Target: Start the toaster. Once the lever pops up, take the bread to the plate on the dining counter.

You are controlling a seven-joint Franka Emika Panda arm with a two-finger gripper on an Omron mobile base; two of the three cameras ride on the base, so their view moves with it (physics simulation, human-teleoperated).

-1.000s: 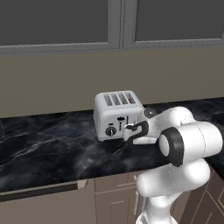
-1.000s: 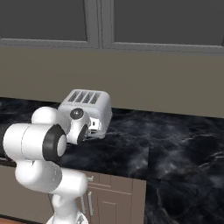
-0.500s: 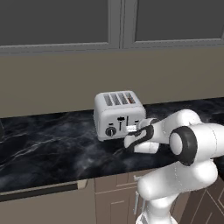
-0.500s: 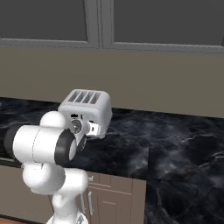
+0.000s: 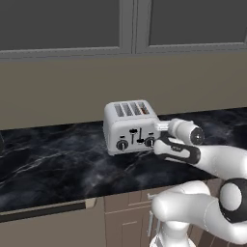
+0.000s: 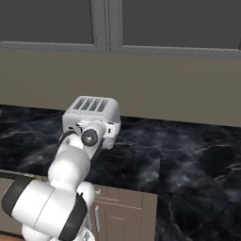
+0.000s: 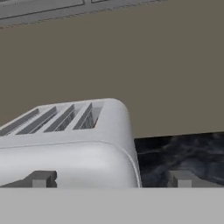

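Note:
The silver-white toaster (image 5: pixel 129 126) (image 6: pixel 91 113) (image 7: pixel 65 144) stands on the black marble worktop against the wall. Its two black levers (image 5: pixel 136 133) and knobs face me. A thin brown sliver, the bread (image 5: pixel 144 110), shows in the rightmost slot. My gripper (image 5: pixel 156 134) (image 7: pixel 111 179) is open at the toaster's front right corner, level with its upper front. In the hand view one fingertip (image 7: pixel 41 179) lies before the toaster's face and the other (image 7: pixel 181 178) over the worktop beside it. The plate and the dining counter are out of view.
The black marble worktop (image 5: pixel 58 164) (image 6: pixel 188 150) runs left and right of the toaster. A beige wall (image 5: pixel 62 91) rises behind it, with grey upper cabinets (image 5: pixel 125 24) above. Tan cabinet doors (image 6: pixel 122 212) sit under the worktop's front edge.
The hand has swung right and risen a little, from in front of the toaster's face to its front right corner. The arm is folded more, its elbow lower. The jaws stay open.

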